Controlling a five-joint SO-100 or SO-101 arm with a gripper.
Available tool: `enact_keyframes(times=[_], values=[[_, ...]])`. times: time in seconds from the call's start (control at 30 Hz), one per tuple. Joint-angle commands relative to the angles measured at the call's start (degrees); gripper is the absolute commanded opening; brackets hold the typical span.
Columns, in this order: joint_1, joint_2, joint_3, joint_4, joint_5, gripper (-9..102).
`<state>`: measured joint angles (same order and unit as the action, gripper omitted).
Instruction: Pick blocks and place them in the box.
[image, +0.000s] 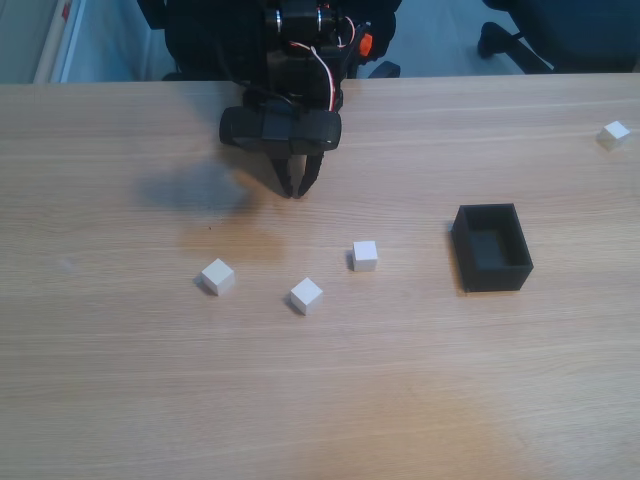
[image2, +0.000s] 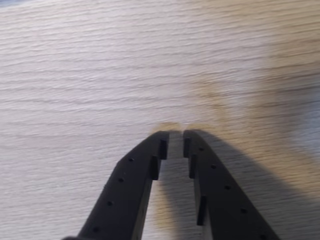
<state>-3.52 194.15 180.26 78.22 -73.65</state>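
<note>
Wood-grain table (image: 420, 420) across the fixed view, pale, with a warm orange glare patch at lower centre; beyond its far edge, top of frame, a light floor and dark chair parts at upper right. Black arm (image: 290, 60) entering from top centre, red and white wires visible on it, an orange part at its right side. Gripper (image: 300, 192) pointing down toward the table at upper centre, fingers drawn nearly together at the tips, nothing held between them; its shadow on the wood to the left. Box (image: 492, 247) at right of centre, black, open-topped, interior bare as far as visible. Four blocks noted, all white, all on the table and outside the box: one (image: 365, 255) at centre, left of the box and well apart from it; one (image: 306, 294) lower left of that; one (image: 218, 276) further left; one (image: 614, 134) alone near the upper right edge. No block touching another, none touching the gripper. Nearest block to the fingertips: the centre one, below and right of them, clearly apart. Wrist view: gripper (image2: 173, 138) rising from the bottom edge to mid-frame, black fingers (image2: 135, 175) converging to a narrow slit, gap empty, bare wood (image2: 100, 75) beyond, shadow spreading to the lower right.
</note>
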Motion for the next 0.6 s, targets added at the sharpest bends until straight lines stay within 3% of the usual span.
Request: enact_keyframes(times=[0.0,0.57], values=[[0.44,1.32,3.78,1.76,1.58,0],[-0.26,1.32,3.69,1.85,0.26,0]])
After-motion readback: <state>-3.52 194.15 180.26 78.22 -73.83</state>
